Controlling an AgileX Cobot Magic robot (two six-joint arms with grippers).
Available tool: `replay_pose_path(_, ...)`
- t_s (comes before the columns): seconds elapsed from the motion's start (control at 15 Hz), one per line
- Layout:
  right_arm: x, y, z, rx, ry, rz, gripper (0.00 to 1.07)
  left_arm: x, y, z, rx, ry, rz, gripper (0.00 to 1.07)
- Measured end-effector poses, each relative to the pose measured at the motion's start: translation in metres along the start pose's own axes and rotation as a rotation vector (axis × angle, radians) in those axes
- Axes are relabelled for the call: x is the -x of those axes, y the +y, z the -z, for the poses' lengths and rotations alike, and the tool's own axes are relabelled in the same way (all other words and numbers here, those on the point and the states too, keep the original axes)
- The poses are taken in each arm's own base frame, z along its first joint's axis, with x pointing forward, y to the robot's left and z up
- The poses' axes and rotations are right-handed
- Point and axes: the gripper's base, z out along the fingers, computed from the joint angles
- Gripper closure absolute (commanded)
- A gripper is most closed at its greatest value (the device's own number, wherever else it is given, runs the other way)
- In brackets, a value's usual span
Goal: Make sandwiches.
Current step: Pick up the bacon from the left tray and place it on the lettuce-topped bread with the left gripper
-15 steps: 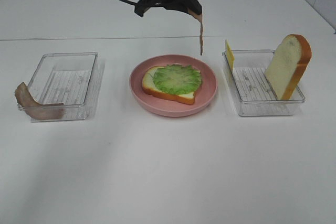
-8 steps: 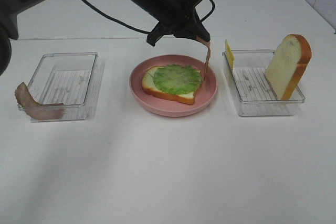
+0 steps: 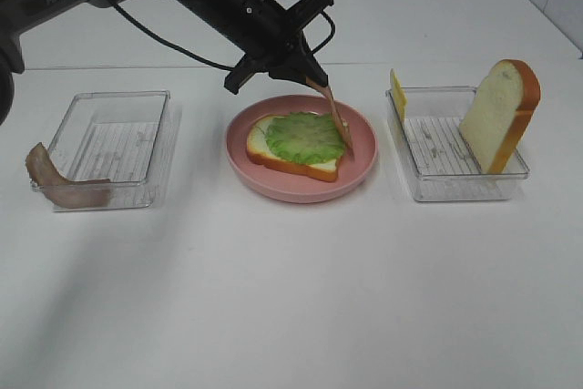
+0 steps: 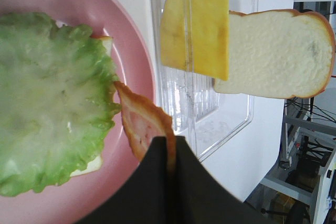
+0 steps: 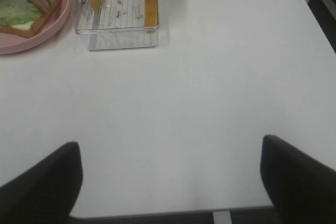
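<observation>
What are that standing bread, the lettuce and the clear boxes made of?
Bread: likely soft foam or rubber, matte; it stands on edge, evenly coloured, with no crumbs. Lettuce: probably flexible plastic, slightly glossy. Boxes: clear hard plastic, ribbed floor showing through shiny walls.

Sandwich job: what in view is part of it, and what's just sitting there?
Job:
left gripper, shut on bacon
lettuce on bread slice
cheese
upright bread
spare bacon

Just holders:
plate
left tray
right tray
</observation>
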Motion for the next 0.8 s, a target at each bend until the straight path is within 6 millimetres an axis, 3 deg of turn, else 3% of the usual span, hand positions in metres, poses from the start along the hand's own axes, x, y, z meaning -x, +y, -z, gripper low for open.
replay_pose_path(0.4,0.000,0.000,0.000,0.000,0.000,0.000,0.18,0.000,0.018,0.004,0.164,0.031,-0.058,1.07)
replay_pose_path(0.8,0.000,0.000,0.000,0.000,0.000,0.000,0.18,0.000,0.024,0.005,0.237,0.028,-0.094,1.04)
